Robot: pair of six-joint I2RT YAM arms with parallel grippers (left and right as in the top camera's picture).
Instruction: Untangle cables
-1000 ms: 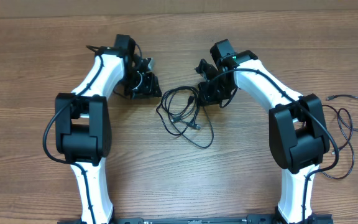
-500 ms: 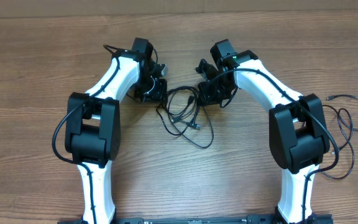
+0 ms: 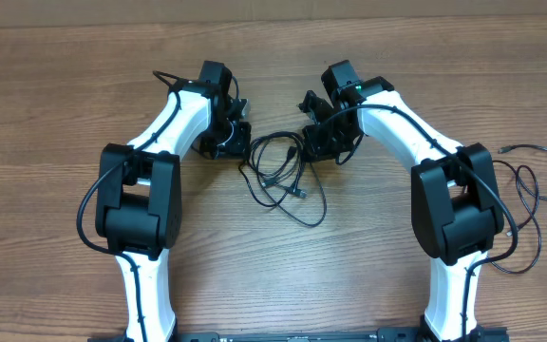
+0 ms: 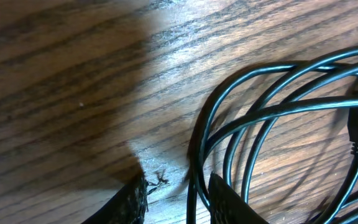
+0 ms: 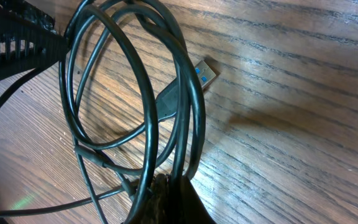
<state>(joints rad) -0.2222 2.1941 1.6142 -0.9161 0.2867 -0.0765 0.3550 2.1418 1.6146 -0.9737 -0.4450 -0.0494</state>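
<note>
Left gripper (image 4: 174, 200) brought in, narrowed; cables (image 4: 253, 112) strand straddled, unpinched. Right gripper (image 5: 165, 200) clamped on cables. Pull-apart likely next.

Cables (image 3: 275, 178) lie heaped mid-worktop (image 3: 368, 275), between the two arms. Left claw (image 3: 245, 147) is at the heap's far-left edge, one strand running between its fingers. Right claw (image 3: 304, 142) is at the far-right edge, on the strands. A loose cable (image 3: 535, 146) lies well off right, beyond the right arm (image 3: 459, 204).
</note>
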